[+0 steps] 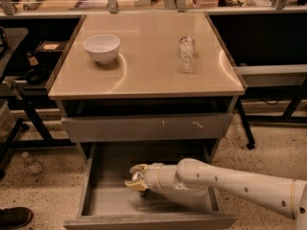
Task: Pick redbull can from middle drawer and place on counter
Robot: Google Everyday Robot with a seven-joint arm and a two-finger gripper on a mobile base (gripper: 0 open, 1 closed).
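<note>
Grey middle drawer [109, 198]: wide, flat-floored, pulled out at the bottom of the cabinet; holds the task's thing near its centre.
Slim blue-and-silver redbull can [138, 176]: low in the drawer, only the shiny top visible, caught between the fingers.
Two-finger gripper [135, 178]: inside the drawer, just above its floor, pointing left.
Yellowish fingers [139, 167]: clamped on the can, one on the far side and one on the near side, as far as can be judged.
White arm [230, 182]: enters from the lower right, lies nearly level over the drawer's right wall, wrist dipped slightly.
Risk, slip: smooth thin can; likely to twist or drop back to the floor if gripped too near the top.
Risk, collision: scuffed grey drawer front [144, 127] hangs just above the drawer's rear; a straight lift could knock wrist or can against it, so calls for drawing outward first.
Risk, placement: glossy beige bench [144, 75] carries a white bowl [101, 47] and a clear crinkled bottle [186, 54]; a careless set-down beside either could topple the bottle or tip the can.
</note>
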